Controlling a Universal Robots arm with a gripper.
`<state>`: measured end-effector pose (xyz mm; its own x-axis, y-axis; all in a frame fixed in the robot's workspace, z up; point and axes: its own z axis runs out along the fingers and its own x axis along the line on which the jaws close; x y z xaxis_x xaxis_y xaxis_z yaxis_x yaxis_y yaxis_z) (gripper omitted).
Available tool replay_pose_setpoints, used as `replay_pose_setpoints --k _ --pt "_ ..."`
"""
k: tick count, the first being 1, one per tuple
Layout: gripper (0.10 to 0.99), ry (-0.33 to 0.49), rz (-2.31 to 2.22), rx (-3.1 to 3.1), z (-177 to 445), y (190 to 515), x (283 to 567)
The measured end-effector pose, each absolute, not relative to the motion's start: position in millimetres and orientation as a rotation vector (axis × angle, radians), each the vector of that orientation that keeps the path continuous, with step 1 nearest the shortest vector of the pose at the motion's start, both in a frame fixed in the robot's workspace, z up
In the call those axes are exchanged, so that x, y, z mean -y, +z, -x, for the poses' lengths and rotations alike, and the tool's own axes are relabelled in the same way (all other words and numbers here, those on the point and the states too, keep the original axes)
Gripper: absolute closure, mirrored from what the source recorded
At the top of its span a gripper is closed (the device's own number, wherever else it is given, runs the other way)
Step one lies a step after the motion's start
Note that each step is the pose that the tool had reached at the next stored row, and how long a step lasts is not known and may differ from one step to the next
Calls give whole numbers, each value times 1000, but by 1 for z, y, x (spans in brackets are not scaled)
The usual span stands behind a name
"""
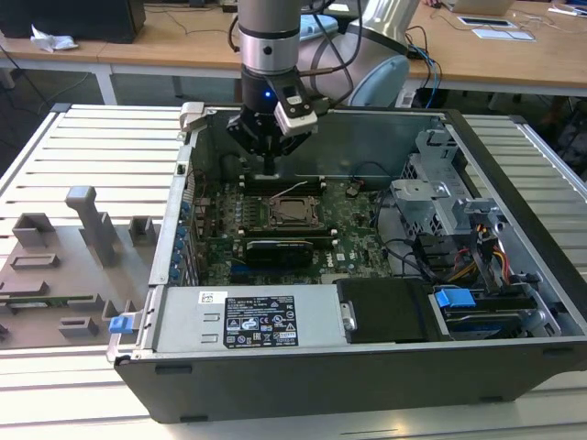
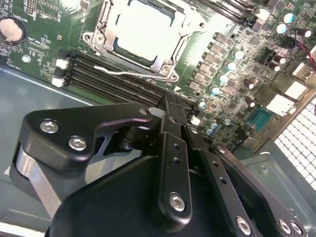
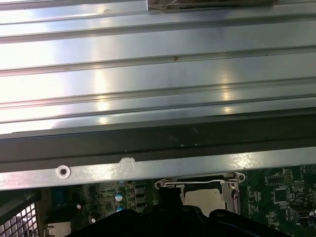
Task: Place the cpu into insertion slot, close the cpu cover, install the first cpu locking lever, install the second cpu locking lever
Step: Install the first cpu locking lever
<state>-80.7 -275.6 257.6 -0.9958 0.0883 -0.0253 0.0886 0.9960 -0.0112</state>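
Sitting in its motherboard socket under the closed cpu cover [image 2: 104, 33], the cpu [image 2: 144, 28] lies below and apart from the gripper [image 1: 269, 168], whose fingers [image 2: 170, 163] are pinched together on nothing inside the open computer case [image 1: 514, 192].

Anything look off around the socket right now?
Nothing stands out. The cpu sits flat and square in its socket, the cpu cover lies closed around it, and the gripper hangs over the board beside it.
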Motion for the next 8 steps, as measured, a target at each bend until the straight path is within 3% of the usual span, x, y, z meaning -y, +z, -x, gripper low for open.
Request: replay_pose_setpoints --k 8 --pt "980 -19 -138 -3114 78 251 276"
